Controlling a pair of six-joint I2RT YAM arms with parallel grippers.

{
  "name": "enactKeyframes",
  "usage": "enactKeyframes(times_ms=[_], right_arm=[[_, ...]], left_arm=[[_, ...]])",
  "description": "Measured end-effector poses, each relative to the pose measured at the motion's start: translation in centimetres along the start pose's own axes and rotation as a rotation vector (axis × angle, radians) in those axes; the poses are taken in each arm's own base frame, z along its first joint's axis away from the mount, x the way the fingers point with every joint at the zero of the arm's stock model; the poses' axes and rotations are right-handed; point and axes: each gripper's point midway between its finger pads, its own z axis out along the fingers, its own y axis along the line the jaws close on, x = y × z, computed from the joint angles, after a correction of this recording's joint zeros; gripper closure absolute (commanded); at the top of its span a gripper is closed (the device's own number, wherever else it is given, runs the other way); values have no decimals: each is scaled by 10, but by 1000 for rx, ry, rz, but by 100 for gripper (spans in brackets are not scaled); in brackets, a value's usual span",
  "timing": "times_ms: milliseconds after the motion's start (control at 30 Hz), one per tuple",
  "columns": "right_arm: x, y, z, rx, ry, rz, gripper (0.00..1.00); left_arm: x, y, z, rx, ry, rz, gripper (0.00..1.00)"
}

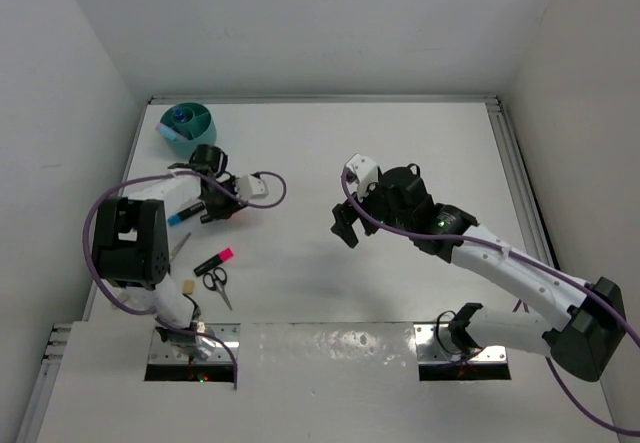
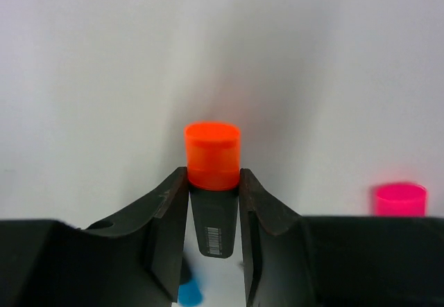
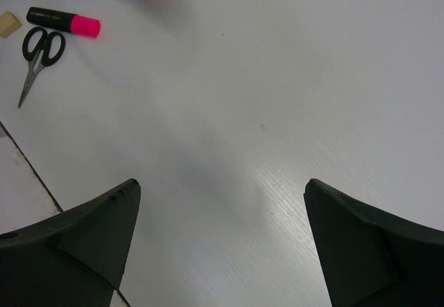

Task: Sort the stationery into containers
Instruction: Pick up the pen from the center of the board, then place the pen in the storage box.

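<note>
In the left wrist view my left gripper [image 2: 214,182] is shut on the orange-and-black marker [image 2: 212,156], both fingers pressing just below its orange cap. From above, that gripper [image 1: 215,205] sits left of centre, below the teal container [image 1: 190,125], which holds a blue item. A light-blue marker [image 1: 180,215] lies just left of the gripper. The pink-and-black marker [image 1: 213,260], the black-handled scissors [image 1: 217,283] and a tan eraser [image 1: 187,286] lie nearer the front. My right gripper [image 1: 346,227] hovers open over bare table at mid-table, nothing between its fingers [image 3: 104,224].
The right wrist view shows the pink-and-black marker [image 3: 64,22], scissors [image 3: 39,49] and tan eraser [image 3: 8,23] at its top left. A pink cap [image 2: 399,199] stands right of the left fingers. White walls close in the table on three sides.
</note>
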Motion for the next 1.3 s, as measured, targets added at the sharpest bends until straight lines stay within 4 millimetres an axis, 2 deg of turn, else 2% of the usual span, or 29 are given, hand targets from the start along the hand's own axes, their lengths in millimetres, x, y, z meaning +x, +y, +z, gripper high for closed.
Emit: enactKeyframes(times_ms=[100, 167, 233, 333, 367, 433, 500, 533, 600, 667, 800, 867, 933, 1067, 1167, 1300], right_arm=[[0, 0, 0, 3, 0, 0, 1], [0, -1, 0, 5, 0, 0, 1], [0, -1, 0, 8, 1, 0, 1], [0, -3, 0, 18, 1, -1, 1], [1, -3, 0, 20, 2, -2, 1], [2, -5, 1, 25, 6, -5, 1], [5, -5, 3, 26, 17, -9, 1], [6, -6, 5, 27, 22, -12, 1], [12, -7, 11, 25, 59, -26, 1], [15, -9, 18, 25, 93, -41, 1], [7, -12, 30, 23, 119, -66, 1], [-3, -13, 36, 21, 114, -68, 1], [-12, -14, 43, 22, 104, -68, 1], [-24, -16, 51, 26, 75, -56, 1], [-33, -16, 54, 23, 69, -44, 1], [-56, -15, 57, 21, 31, -33, 1]], left_arm=[[-27, 34, -15, -65, -80, -20, 100], [-52, 63, -38, -123, -163, -54, 100], [-80, 100, -72, -191, -286, -119, 100], [-106, 163, -143, -303, -519, -256, 100], [-107, 186, -171, -358, -603, -293, 100], [-98, 215, -214, -447, -737, -376, 100], [-78, 235, -245, -519, -864, -476, 100], [-66, 241, -252, -540, -909, -524, 100], [-42, 249, -254, -562, -980, -612, 100], [-25, 251, -241, -545, -1014, -685, 100], [-13, 246, -203, -502, -1066, -795, 100], [-12, 245, -191, -488, -1119, -845, 100], [-15, 251, -190, -489, -1176, -860, 100], [-20, 263, -205, -559, -1278, -807, 100], [-22, 258, -211, -613, -1325, -739, 100], [-21, 252, -206, -658, -1345, -670, 100]])
